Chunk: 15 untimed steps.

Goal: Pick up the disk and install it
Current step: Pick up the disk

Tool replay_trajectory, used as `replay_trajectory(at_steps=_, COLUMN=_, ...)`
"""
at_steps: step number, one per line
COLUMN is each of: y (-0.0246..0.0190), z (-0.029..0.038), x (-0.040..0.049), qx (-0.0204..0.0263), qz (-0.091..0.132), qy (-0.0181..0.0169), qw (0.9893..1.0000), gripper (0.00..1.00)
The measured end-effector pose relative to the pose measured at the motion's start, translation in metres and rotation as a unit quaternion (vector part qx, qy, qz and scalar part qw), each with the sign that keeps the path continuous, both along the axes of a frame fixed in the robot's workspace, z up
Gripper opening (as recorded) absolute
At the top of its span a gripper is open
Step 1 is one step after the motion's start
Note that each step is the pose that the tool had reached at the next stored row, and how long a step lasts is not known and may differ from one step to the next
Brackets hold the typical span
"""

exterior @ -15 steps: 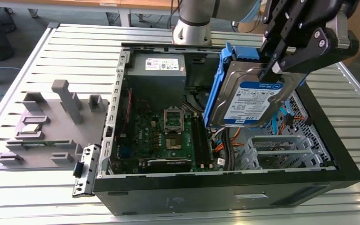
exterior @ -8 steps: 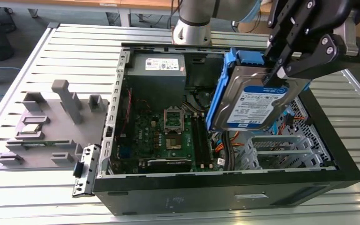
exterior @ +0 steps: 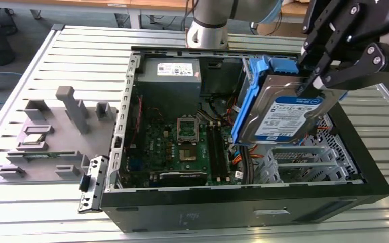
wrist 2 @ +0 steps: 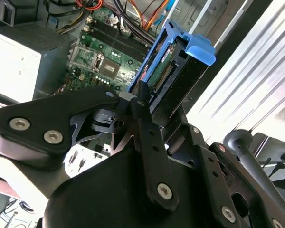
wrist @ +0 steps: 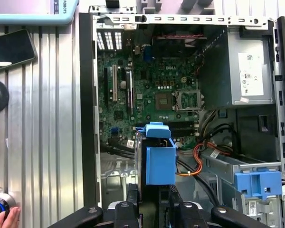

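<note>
**Operator:** While the arm hangs above the open computer case (exterior: 248,195), what is the state of the gripper (exterior: 308,87)?

**Technician:** Closed on the disk (exterior: 285,114). It clamps the disk's upper edge, near the blue rails.

**Operator:** Where is the disk located?

**Technician:** Lifted clear of the bench (exterior: 79,50). It stands on edge, tilted, within the case opening toward the exterior view's right, beside the motherboard (exterior: 181,142). Contact between its lower end and the drive cage (exterior: 303,162) cannot be determined. In the first wrist view, a bare blue bracket (wrist: 257,183) sits inside the case, apart from the disk.
</note>
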<state>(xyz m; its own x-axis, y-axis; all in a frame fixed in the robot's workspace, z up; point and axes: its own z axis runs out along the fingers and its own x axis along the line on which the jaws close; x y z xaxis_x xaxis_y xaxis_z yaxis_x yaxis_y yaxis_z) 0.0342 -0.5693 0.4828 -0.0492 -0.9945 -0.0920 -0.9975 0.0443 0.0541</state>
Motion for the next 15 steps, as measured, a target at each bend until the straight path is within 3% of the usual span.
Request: replay_trajectory(at_steps=15, y=-0.006, z=-0.0013, x=0.0325, qx=0.0, qz=-0.002, qy=0.0003, qw=1.0, gripper=0.35)
